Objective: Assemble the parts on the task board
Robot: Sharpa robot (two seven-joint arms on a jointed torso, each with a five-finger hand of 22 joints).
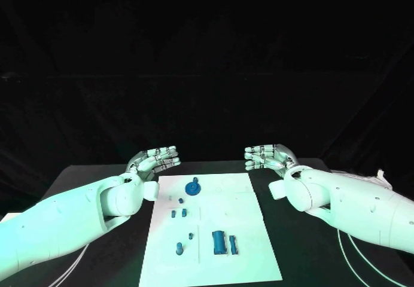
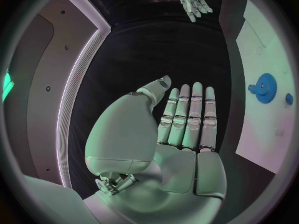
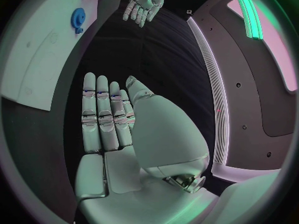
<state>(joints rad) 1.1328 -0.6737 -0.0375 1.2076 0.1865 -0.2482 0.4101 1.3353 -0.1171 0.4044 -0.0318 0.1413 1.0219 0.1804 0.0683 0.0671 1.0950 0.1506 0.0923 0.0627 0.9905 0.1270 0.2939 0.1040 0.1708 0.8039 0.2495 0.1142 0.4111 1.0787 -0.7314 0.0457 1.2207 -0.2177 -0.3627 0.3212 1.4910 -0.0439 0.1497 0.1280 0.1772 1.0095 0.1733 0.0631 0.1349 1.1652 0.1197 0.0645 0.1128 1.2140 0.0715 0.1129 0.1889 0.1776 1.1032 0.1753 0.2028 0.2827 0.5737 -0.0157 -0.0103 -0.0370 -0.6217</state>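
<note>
The white task board [image 1: 233,197] lies in the middle of the black table. A blue gear [image 1: 194,188] sits near its far end, also seen as the gear [image 2: 266,87] and the gear [image 3: 78,18]. Small blue pegs [image 1: 179,213] lie mid-board, and a blue block [image 1: 219,241] with a thin piece [image 1: 233,244] lies nearer me. My left hand [image 1: 155,158] hovers beyond the board's far left corner, fingers straight, holding nothing [image 2: 187,117]. My right hand [image 1: 269,156] hovers off the far right corner, flat and empty [image 3: 109,114].
Another small blue part [image 1: 179,247] lies near the board's near left. Black tabletop [image 1: 69,179] surrounds the board on both sides. My two white forearms reach in along the board's left and right edges.
</note>
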